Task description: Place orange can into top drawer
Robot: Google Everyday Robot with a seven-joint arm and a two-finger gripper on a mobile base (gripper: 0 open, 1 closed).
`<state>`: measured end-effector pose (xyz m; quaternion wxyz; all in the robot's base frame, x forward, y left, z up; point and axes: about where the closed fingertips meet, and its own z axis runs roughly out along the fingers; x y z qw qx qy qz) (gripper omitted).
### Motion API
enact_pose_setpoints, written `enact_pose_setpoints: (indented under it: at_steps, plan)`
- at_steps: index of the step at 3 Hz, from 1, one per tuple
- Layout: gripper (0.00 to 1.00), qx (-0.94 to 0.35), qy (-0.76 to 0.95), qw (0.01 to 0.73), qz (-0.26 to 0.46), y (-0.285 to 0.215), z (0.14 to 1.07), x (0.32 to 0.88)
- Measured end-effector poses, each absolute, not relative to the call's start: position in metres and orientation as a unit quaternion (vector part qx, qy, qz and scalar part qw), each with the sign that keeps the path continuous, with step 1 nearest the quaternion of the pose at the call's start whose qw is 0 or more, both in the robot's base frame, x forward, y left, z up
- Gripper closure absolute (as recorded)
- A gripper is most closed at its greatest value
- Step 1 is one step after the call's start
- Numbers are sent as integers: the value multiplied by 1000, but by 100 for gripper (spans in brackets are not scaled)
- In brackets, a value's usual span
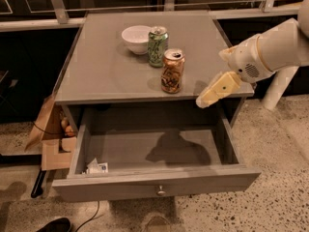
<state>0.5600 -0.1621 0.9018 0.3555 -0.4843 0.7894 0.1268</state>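
Note:
The orange can (172, 71) stands upright on the grey cabinet top (106, 71), near the front edge and a little right of centre. The top drawer (154, 185) is pulled out wide below it, with a small round knob (160, 193) on its front panel. My gripper (206, 99) hangs from the white arm at the right. It sits over the cabinet's front right corner, to the right of the orange can and apart from it, holding nothing.
A green-and-white can (157, 46) and a white bowl (136, 38) stand behind the orange can. A small white packet (96, 167) lies in the drawer's front left corner. A cardboard box (48, 139) sits on the floor at the left. A white post (280, 88) stands at the right.

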Motion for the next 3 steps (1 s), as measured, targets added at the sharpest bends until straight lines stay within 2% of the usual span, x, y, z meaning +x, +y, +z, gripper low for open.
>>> enact_pose_setpoints:
  at_steps: [3]
  plan:
    - [0, -468, 747, 437, 180, -116, 907, 602]
